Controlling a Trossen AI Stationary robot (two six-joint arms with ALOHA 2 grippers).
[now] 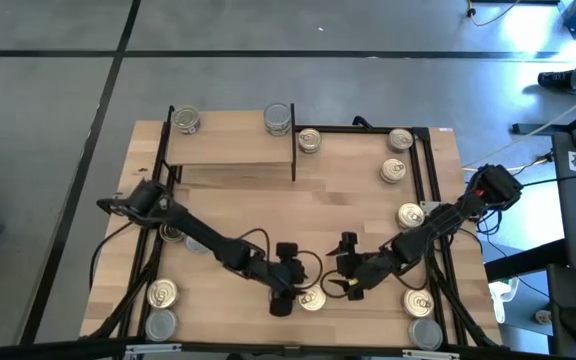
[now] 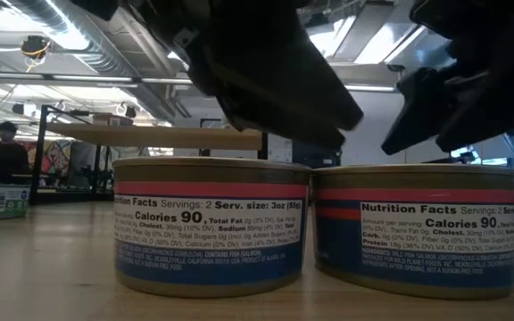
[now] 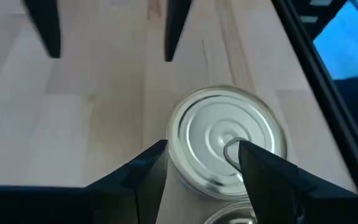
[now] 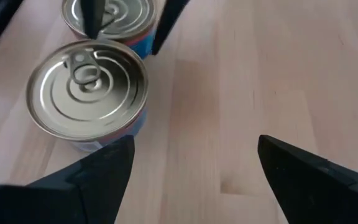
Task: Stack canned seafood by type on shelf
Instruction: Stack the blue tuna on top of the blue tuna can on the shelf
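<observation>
The left claw (image 1: 286,287) hangs low over the front middle of the bench (image 1: 248,215), its two fingers apart. In its wrist view one finger (image 3: 272,177) overlaps the near rim of a silver pull-tab tin (image 3: 225,146), while the other sits just off the tin's side, so the tin lies partly between the fingers rather than centred; whether a finger touches it cannot be told. This tin stands upright on the bench, lid up, with a second tin (image 1: 313,299) just beside it. Being round, it has no long axis to line up with.

Just across this pair, the right claw (image 1: 350,284) hovers with its fingers spread wide and nothing between them; the nearer tin (image 4: 87,93) lies off to one side of its gap. The two claws face each other closely, so crowding looks likely.

From the low view the two tins (image 2: 211,227) stand side by side with a narrow gap, blue and red labels showing. The shelf (image 1: 230,150) stands well apart at the far left of the bench, carrying one tin at each far corner.
</observation>
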